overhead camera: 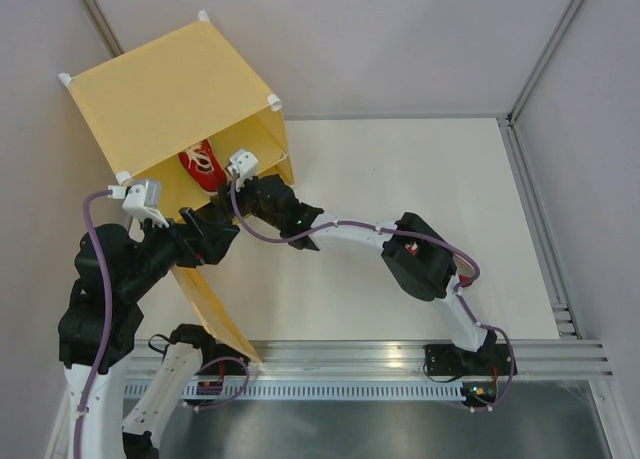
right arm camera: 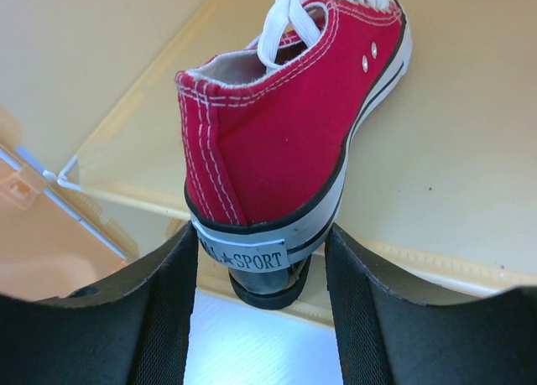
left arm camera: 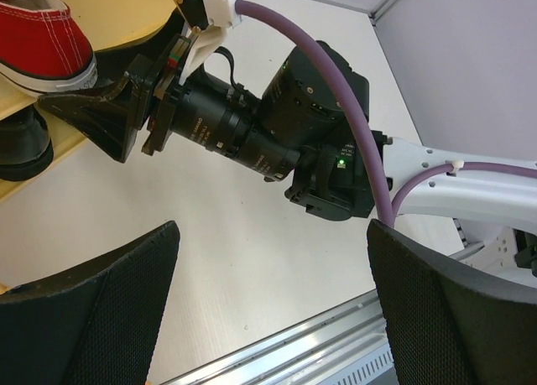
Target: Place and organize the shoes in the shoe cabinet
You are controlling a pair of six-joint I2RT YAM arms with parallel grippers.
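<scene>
The yellow-orange shoe cabinet (overhead camera: 170, 89) stands at the far left with its door (overhead camera: 215, 309) swung open toward me. A red sneaker (overhead camera: 203, 164) lies on the inner shelf (right arm camera: 436, 167), toe pointing inward. My right gripper (right arm camera: 260, 242) is at the cabinet's opening, its fingers pressed on both sides of the sneaker's heel (right arm camera: 277, 142). A black loafer (right arm camera: 267, 286) sits under the shelf; it also shows in the left wrist view (left arm camera: 21, 142). My left gripper (left arm camera: 273, 293) is open and empty, hovering over the table just in front of the cabinet, beside the right wrist (left arm camera: 252, 142).
The open door panel stretches from the cabinet down toward the metal rail (overhead camera: 400, 359) at the near edge. Grey walls close in the table at the back and right. The right arm (overhead camera: 420, 254) spans the middle of the white table (overhead camera: 420, 179).
</scene>
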